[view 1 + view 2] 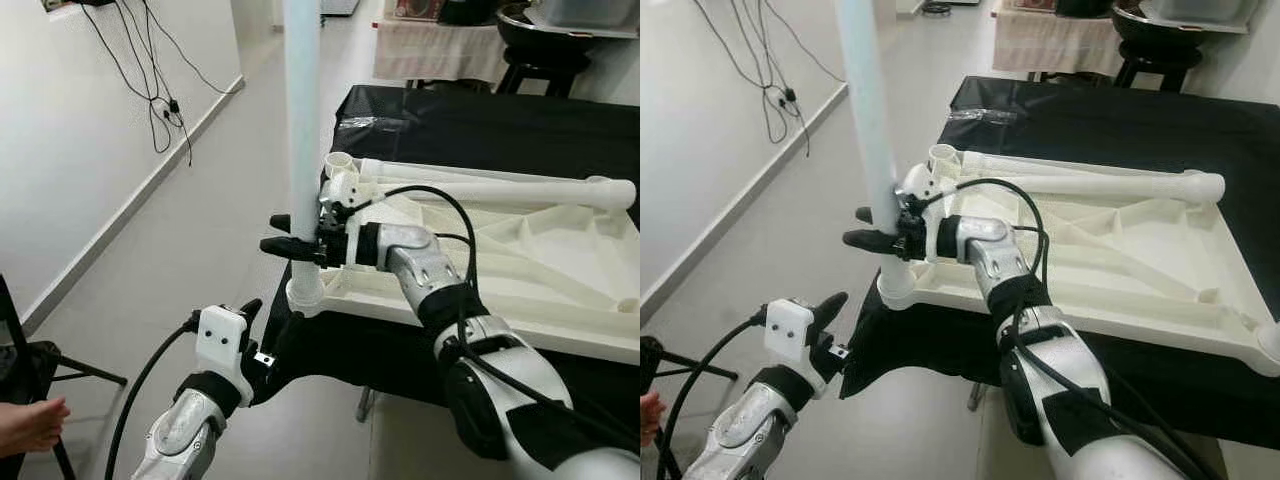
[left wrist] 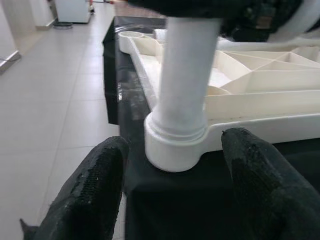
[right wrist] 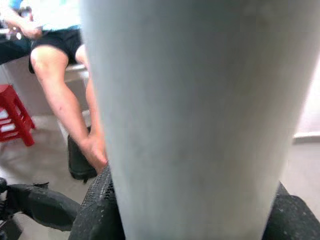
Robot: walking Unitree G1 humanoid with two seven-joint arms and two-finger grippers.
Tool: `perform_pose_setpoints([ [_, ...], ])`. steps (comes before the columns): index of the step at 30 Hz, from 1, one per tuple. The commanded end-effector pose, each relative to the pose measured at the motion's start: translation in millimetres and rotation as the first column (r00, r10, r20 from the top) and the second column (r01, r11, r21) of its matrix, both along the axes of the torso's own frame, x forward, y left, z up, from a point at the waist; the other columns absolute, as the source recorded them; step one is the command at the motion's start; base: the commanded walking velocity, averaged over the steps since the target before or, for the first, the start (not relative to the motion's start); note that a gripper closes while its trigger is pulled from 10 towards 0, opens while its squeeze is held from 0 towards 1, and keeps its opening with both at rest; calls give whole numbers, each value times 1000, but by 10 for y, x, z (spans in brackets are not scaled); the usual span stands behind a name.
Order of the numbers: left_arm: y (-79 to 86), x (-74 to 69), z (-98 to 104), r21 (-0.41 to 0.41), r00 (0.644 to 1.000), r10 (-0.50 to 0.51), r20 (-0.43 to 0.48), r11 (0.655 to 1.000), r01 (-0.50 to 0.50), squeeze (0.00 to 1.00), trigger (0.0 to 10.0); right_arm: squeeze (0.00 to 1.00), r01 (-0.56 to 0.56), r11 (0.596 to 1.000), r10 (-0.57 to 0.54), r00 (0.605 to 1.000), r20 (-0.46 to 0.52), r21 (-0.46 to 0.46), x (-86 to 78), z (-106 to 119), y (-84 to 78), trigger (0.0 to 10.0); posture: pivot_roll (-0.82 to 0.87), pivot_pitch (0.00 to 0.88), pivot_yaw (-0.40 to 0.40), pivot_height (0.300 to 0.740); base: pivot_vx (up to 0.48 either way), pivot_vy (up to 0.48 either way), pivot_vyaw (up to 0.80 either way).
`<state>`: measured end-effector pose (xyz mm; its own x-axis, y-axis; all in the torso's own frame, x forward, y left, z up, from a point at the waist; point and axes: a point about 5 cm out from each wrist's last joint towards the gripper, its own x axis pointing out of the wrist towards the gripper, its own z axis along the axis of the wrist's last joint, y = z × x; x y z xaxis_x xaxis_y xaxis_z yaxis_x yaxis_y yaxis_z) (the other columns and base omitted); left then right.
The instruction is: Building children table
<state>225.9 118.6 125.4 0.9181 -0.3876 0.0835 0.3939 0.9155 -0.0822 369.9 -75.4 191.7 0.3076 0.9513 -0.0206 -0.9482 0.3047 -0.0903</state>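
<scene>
One upright table leg (image 1: 302, 120) in tabletop (image 1: 520, 260) corner socket (image 1: 306, 294), right jaws (image 1: 290, 245) around it.

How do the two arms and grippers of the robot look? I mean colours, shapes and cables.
Both arms are silver metal with black joint sections. The right gripper has two long black fingers on a black wrist, and a black cable loops over its forearm. The left gripper has rough-textured black fingers; a white box-shaped housing sits behind them, and a black cable runs beside that arm.
</scene>
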Motion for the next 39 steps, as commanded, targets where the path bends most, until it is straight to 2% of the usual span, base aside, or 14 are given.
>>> perform_pose_setpoints([
  [1, -5, -23, -28, 3, 1000, 5, -14, 1000, -5, 0, 10000, 0, 16, 1000, -17, 998, -55, -18, -40, -175, -76, 0, 10, 78, -7, 740, 0, 0, 0],
  [2, -2, -26, -27, 3, 1000, 5, -14, 1000, -5, 0, 10000, 0, 38, 999, -40, 998, -54, -27, -61, -227, -104, 0, 11, 79, -8, 740, 0, 0, 0],
  [4, 30, -44, -23, 9, 1000, 5, -16, 1000, -5, 0, 10000, 0, 563, 823, -568, 817, -98, -78, -362, -653, -67, 0, 18, 98, 9, 740, 0, 0, 0],
  [5, 30, -44, -23, 9, 1000, 5, -16, 1000, -5, 0, 10000, 0, 563, 823, -568, 817, -98, -78, -362, -653, -67, 0, 18, 98, 9, 740, 0, 0, 0],
  [6, 43, -49, -25, 12, 1000, 5, -17, 1000, -5, 0, 10000, 0, 671, 736, -677, 733, -68, -93, -509, -706, -73, 0, 18, 98, 9, 740, 0, 0, 0],
  [16, 58, -34, -18, 19, 1000, -1, -20, 1000, 2, 0, 10000, 0, 705, 707, -707, 707, -19, -50, -308, -507, -38, 0, 9, 95, 18, 740, 0, 0, 0],
  [17, 59, -32, -17, 19, 1000, 2, -18, 1000, -2, 0, 10000, 0, 704, 708, -706, 708, -18, -61, -305, -501, -33, 10000, 6, 93, 23, 740, 0, 0, 0],
  [19, 60, -30, -15, 19, 1000, 4, -18, 1000, -4, 0, 10000, 0, 718, 692, -721, 693, -16, -77, -349, -482, -20, 10000, 6, 93, 23, 740, 0, 0, 0],
  [20, 58, -26, -15, 19, 1000, 2, -18, 1000, -2, 0, 10000, 1000, 708, 704, -710, 704, -23, -61, -350, -425, -6, 10000, 6, 95, 21, 740, 0, 0, 0],
  [24, 54, -23, -15, 18, 1000, -1, -19, 1000, 1, 0, 10000, 1000, 687, 726, -688, 725, -34, -28, -350, -331, 19, 10000, 4, 94, 21, 740, 0, 0, 0],
  [25, 49, -18, -17, 16, 1000, -2, -19, 1000, 3, 0, 10000, 1000, 576, 816, -574, 817, -57, 37, -301, -221, 71, 10000, -5, 89, 21, 740, 0, 0, 0],
  [28, 45, -8, -21, 14, 1000, -5, -20, 1000, 5, 0, 10000, 1000, 290, 947, -286, 957, -52, 135, -220, 4, 127, 10000, -7, 88, 23, 740, 0, 0, 0],
  [29, 47, -5, -22, 13, 1000, -5, -20, 1000, 6, 0, 10000, 0, 226, 969, -228, 974, 5, 96, -187, 24, 131, 10000, -5, 85, 20, 740, 0, 0, 0],
  [39, 42, -6, -33, 17, 1000, -5, -21, 1000, 5, 0, 10000, 0, -52, 994, 50, 999, -18, -97, -135, -98, 249, 10000, 11, 81, 19, 740, 0, 0, 0],
])
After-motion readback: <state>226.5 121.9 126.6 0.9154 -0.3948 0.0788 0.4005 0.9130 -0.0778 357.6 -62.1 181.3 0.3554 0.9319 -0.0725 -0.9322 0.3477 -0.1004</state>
